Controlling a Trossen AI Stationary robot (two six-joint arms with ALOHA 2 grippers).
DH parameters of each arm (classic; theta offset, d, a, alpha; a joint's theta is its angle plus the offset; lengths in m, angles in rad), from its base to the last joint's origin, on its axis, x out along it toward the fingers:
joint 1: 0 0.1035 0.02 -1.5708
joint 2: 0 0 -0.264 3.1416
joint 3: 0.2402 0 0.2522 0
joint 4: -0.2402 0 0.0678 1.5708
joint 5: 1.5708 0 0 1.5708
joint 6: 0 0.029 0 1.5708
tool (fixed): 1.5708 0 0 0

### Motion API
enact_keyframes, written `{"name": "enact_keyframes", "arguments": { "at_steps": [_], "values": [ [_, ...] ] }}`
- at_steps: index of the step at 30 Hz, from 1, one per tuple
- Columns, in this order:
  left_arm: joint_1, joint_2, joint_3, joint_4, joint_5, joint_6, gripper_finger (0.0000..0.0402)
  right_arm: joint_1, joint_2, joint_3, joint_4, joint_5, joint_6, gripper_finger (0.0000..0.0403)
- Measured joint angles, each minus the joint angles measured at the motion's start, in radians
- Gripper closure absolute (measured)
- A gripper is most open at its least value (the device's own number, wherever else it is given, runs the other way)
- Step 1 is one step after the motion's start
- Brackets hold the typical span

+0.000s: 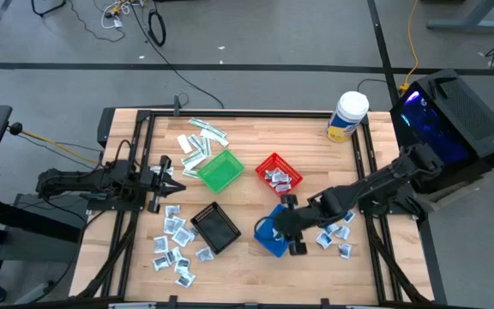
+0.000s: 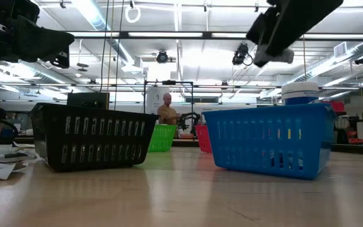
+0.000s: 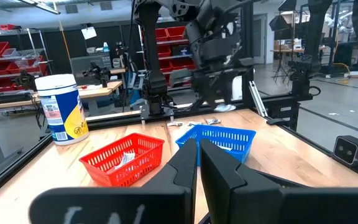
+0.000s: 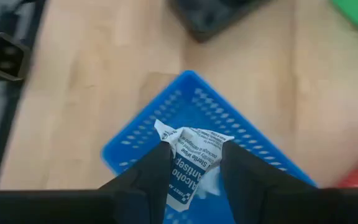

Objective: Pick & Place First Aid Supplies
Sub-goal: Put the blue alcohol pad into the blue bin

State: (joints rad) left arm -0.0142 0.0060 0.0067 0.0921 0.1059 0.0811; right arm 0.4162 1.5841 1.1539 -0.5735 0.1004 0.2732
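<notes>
High view first, going left to right: our left gripper (image 1: 171,178) sits parked near the table's (image 1: 247,266) left edge with its fingers clenched on nothing, so it's just waiting. Loose packets (image 1: 176,249) pile up by the front-left corner next to the black basket (image 1: 216,228), with more strips (image 1: 202,136) toward the back edge beside the green basket (image 1: 219,171). The red basket (image 1: 279,172) near the middle already has a few sachets in it. The right gripper (image 1: 288,225) is the one working. It hovers right over the blue basket (image 1: 270,239) near the front edge, and the right wrist view shows it pinching a white-and-blue wipe sachet (image 4: 190,158) between its fingers (image 4: 151,171). What matters is that the basket lies straight below the claw, so we'd guess a plain release drops it in. The sachet hangs roughly upright, crumpled, long axis running along the fingers, its free end toward the basket. The right arm is clearly nearer.
</notes>
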Motion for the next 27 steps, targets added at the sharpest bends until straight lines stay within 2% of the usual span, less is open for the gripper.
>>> {"name": "enact_keyframes", "arguments": {
  "at_steps": [7, 20, 27],
  "values": [
    [0.000, 0.000, 0.000, 0.000, 0.000, 0.000, 0.0376, -0.010, 0.000, -0.007, -0.078, 0.106, 0.052, 0.0262],
    [0.000, 0.000, 0.000, 0.000, 0.000, 0.000, 0.0376, -0.043, 0.000, -0.007, -0.130, 0.065, 0.111, 0.0150],
    [0.000, 0.000, 0.000, 0.000, 0.000, 0.000, 0.0376, -0.043, -0.019, -0.007, -0.196, 0.065, 0.080, 0.0131]
  ]
}}
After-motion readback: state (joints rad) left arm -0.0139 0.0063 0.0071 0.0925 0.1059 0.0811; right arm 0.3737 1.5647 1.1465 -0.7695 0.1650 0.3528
